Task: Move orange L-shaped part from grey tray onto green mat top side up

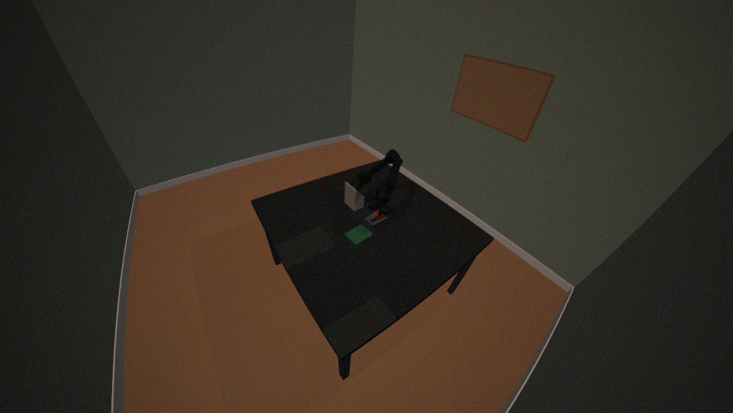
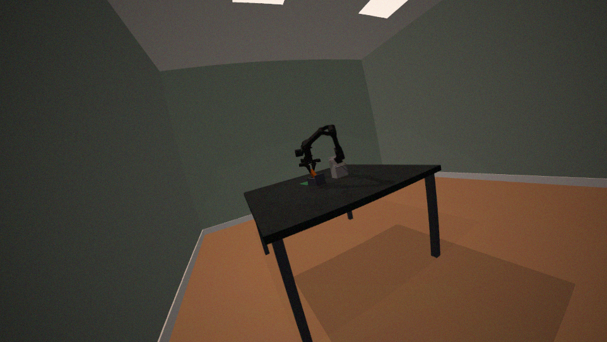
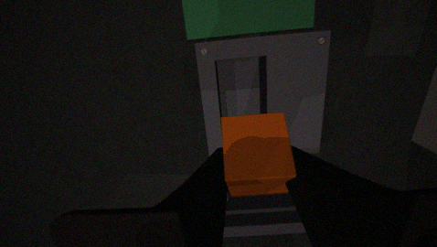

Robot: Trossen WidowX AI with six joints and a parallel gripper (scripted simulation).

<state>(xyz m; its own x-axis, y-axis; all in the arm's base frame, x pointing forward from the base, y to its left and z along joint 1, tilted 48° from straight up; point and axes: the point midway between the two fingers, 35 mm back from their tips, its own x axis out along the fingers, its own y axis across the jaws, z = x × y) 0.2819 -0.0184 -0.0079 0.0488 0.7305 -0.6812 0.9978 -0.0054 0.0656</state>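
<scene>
The orange part (image 3: pixel 258 151) (image 1: pixel 377 212) (image 2: pixel 313 171) is held between my two dark fingers. My gripper (image 3: pixel 251 153) (image 1: pixel 377 209) (image 2: pixel 312 168) is shut on its raised end. The part hangs tilted just above the grey tray (image 3: pixel 299 78) (image 1: pixel 379 221) (image 2: pixel 319 180). The far stretch of the pocket (image 3: pixel 239 84) shows bare; the part's lower end is hidden behind its top face, so I cannot tell whether it touches the tray. The green mat (image 3: pixel 249 18) (image 1: pixel 357 235) (image 2: pixel 304 183) lies flat right beyond the tray.
A pale grey block (image 1: pixel 353 197) (image 2: pixel 338 168) stands by the arm's base behind the tray. The black table (image 1: pixel 420 256) (image 2: pixel 297 207) has two slightly lighter patches (image 1: pixel 305 244) (image 1: pixel 359 320) towards its front edges.
</scene>
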